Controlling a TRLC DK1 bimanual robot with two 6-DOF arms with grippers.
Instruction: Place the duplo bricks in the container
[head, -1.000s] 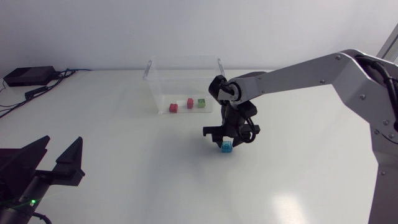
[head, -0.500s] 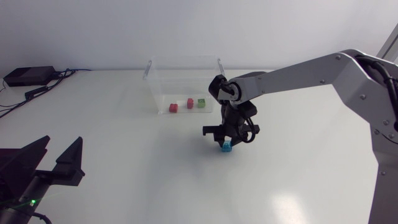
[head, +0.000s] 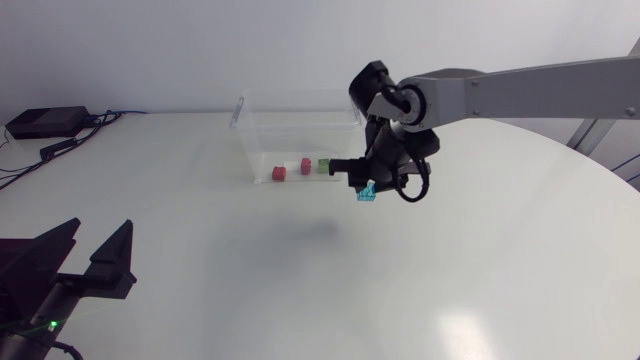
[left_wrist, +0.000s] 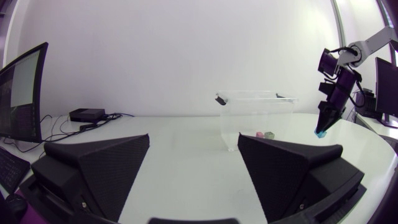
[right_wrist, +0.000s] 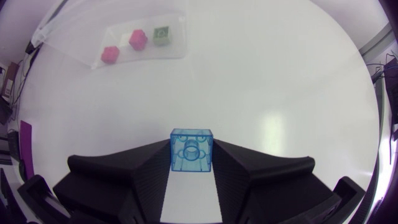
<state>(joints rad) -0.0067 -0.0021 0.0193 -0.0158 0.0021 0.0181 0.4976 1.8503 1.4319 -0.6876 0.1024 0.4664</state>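
Fingers (left_wrist: 99, 171) of the left gripper (left_wrist: 194, 137): spread wide, nothing between them. Parked high at the tabletop's (head: 220, 290) 8 o'clock, well apart from the work; judged to be there to leave the other arm room.

Right gripper (head: 368, 188): fingers (right_wrist: 140, 177) closed on the blue brick (right_wrist: 192, 150) from two sides. Brick is held in the air, its shadow on the tabletop at its 7 o'clock. Judged a carry height, chosen to pass over the wall.

Container (head: 290, 145): clear, open-topped, at the tabletop's 12 o'clock. Blue brick hangs just off its 4 o'clock corner, not yet over the rim. Inside, in a row along the near wall: red brick (head: 279, 173), pink brick (head: 305, 166), green brick (head: 324, 165).

Room to move: the near rim is the edge to clear. Drop space judged to lie behind that row.
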